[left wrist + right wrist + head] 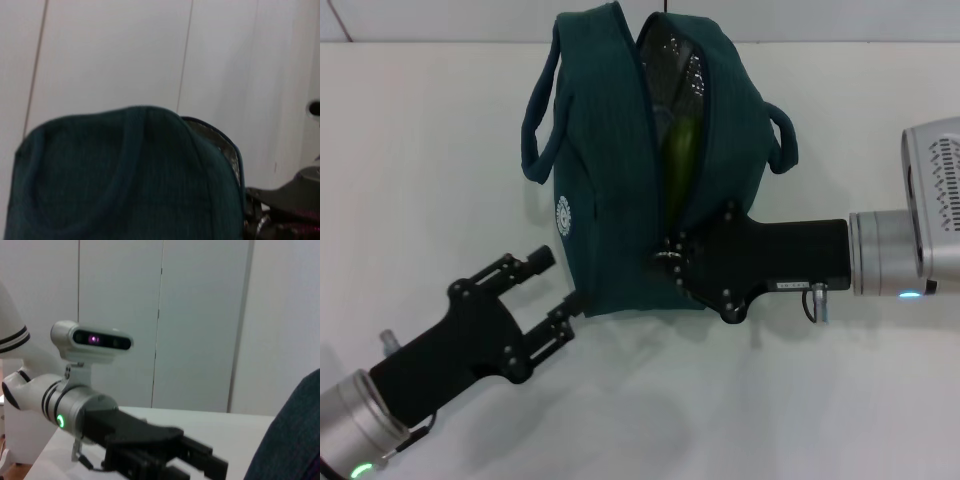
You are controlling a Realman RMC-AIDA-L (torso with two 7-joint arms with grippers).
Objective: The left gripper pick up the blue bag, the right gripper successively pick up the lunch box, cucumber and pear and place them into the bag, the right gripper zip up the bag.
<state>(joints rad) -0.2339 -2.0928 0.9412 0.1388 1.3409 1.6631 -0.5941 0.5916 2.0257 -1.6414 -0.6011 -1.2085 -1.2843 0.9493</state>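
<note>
Surveying the head view first: the large soft dark teal-blue fabric bag (610,190) lies on the white surface (420,150) with its zip opening gaping along the top. A long smooth dark green cucumber (680,150) shows inside, against a shiny silver lining. The lunch box and pear cannot be made out; whether they sit deeper in the bag cannot be told. The right tool (670,262), a black two-fingered claw with a small white label, is at the near end of the zip line, its tips against a metal ring there. They most likely clamp the ring. This placement suits drawing the zip closed. The left tool (558,292), a black claw on a silver-cuffed arm, stands spread beside the bag's near corner, both fingers just short of the fabric, probably to steady it.

Left wrist view: the bag's rounded side and one rope-like handle fill the lower left of the frame, with the silver lining at the edge.

Right wrist view: the left tool's black body and green-lit cuff, bag fabric at one corner.
</note>
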